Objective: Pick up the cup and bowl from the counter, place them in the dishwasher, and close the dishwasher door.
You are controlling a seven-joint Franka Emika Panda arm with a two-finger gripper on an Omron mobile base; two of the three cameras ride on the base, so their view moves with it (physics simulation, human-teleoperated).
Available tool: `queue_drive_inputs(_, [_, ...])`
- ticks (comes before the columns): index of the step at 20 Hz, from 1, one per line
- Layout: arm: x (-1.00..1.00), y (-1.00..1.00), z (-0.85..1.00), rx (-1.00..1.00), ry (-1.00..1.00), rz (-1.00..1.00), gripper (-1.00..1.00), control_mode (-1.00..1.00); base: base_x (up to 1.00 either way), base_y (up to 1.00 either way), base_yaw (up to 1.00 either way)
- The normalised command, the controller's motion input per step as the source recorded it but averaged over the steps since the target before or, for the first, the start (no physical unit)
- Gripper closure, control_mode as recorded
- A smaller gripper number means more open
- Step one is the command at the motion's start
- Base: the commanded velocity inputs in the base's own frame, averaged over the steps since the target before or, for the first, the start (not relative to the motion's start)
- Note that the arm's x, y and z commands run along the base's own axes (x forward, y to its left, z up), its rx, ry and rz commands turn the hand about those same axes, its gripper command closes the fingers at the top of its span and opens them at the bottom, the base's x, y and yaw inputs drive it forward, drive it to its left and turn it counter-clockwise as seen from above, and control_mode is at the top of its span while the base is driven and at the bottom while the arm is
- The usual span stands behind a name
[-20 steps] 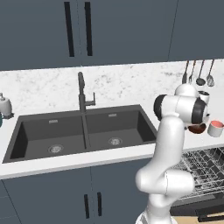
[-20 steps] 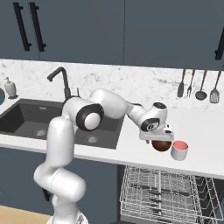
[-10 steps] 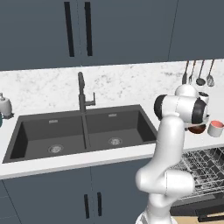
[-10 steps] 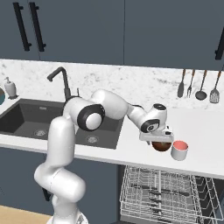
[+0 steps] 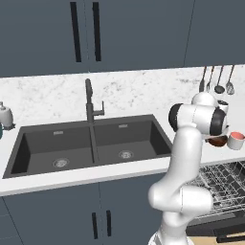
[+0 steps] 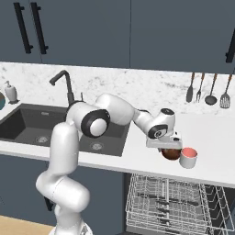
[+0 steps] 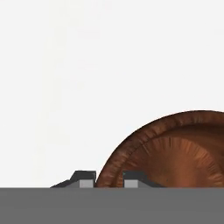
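The dark reddish-brown bowl (image 6: 171,154) sits on the white counter (image 6: 215,135) just right of the sink, and the cup (image 6: 188,157) with its salmon inside stands touching distance to its right. My gripper (image 6: 168,146) hangs straight down over the bowl's left edge. In the hand view the bowl (image 7: 175,157) fills the lower right, and its rim runs between my gripper's (image 7: 109,180) two dark tips, which are shut on it. From the left base view the bowl (image 5: 217,141) and cup (image 5: 236,140) peek out behind my arm. Below the counter the dishwasher (image 6: 174,202) stands open, wire rack out.
The black double sink (image 5: 91,146) with its faucet (image 5: 89,101) lies left of the arm. A soap bottle (image 5: 5,115) stands at the far left. Utensils (image 6: 207,89) hang on the wall behind the cup. Dark cabinets run above and below.
The jaws have come together onto the bowl's rim. The arm and cup have stayed nearly where they were, but the bowl has shifted slightly toward the cup.
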Motion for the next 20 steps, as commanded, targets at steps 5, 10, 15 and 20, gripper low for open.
queue_drive_inputs(5, [-0.56,0.24,0.00,0.02,-0.01,0.06,1.00,-1.00,0.00,0.00,0.00])
queue_drive_inputs(10, [-0.67,0.53,0.00,0.03,-0.01,0.14,1.00,-1.00,0.00,0.00,0.00])
queue_drive_inputs(15, [-0.93,0.28,0.00,0.00,0.00,0.14,1.00,-1.00,0.00,0.00,0.00])
queue_drive_inputs(20, [-1.00,0.00,-0.18,0.00,0.00,0.12,1.00,-1.00,0.00,0.00,0.00])
